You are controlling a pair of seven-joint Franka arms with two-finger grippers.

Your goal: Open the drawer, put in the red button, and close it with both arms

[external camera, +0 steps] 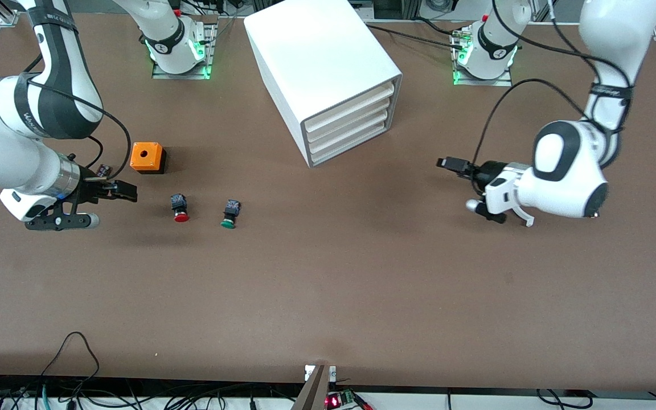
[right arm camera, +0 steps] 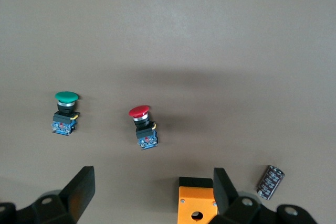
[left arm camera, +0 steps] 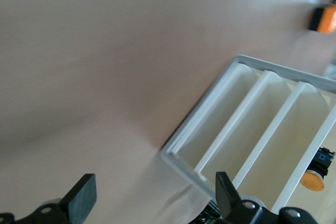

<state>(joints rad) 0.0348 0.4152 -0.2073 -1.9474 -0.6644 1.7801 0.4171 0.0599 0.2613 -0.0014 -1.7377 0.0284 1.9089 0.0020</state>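
The white cabinet stands at the middle of the table near the arms' bases, with all four drawers shut. Its drawer fronts also show in the left wrist view. The red button lies on its side on the table, beside the green button. It also shows in the right wrist view. My right gripper is open and empty, high over the table beside the orange cube. My left gripper is open and empty, over bare table toward the left arm's end, facing the drawer fronts.
A small dark cylinder lies by the orange cube; it also shows in the right wrist view. The green button lies beside the red one. Cables hang at the table's front edge.
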